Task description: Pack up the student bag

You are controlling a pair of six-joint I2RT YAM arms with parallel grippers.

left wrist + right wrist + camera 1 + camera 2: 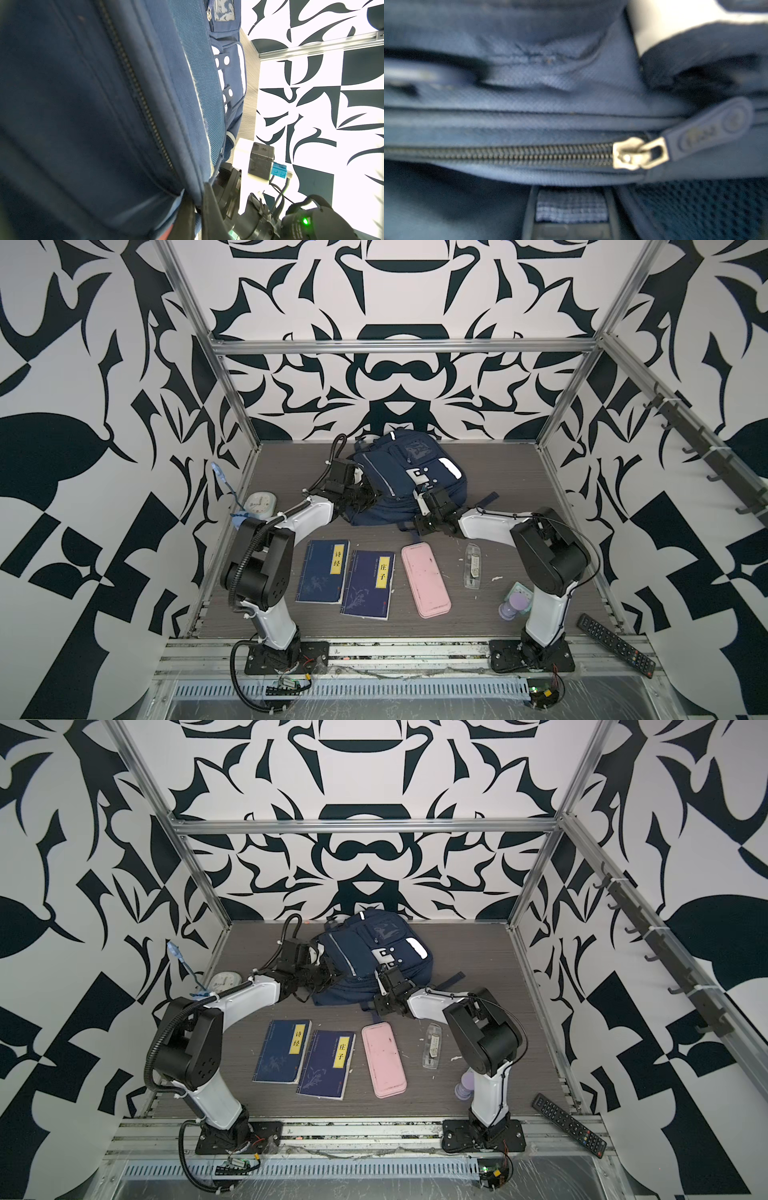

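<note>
The student bag (409,477) (365,952) is a navy backpack lying flat at the back of the table in both top views. My left gripper (368,494) (328,970) presses into its left side. In the left wrist view the left gripper (199,199) is shut, pinching a fold of the student bag (83,104) beside a closed zip. My right gripper (420,494) (380,974) sits at the bag's near right edge. In the right wrist view a woven blue strap of the bag runs through a buckle just below a closed zip with a silver slider (629,153) and a navy pull tab (708,128).
In front of the bag lie two blue books (322,570) (368,585), a pink pencil case (426,580) and a clear case (473,564). A purple bottle (509,608) stands by the right arm's base. A clock (259,506) is at the left wall, a remote (617,645) at the front right.
</note>
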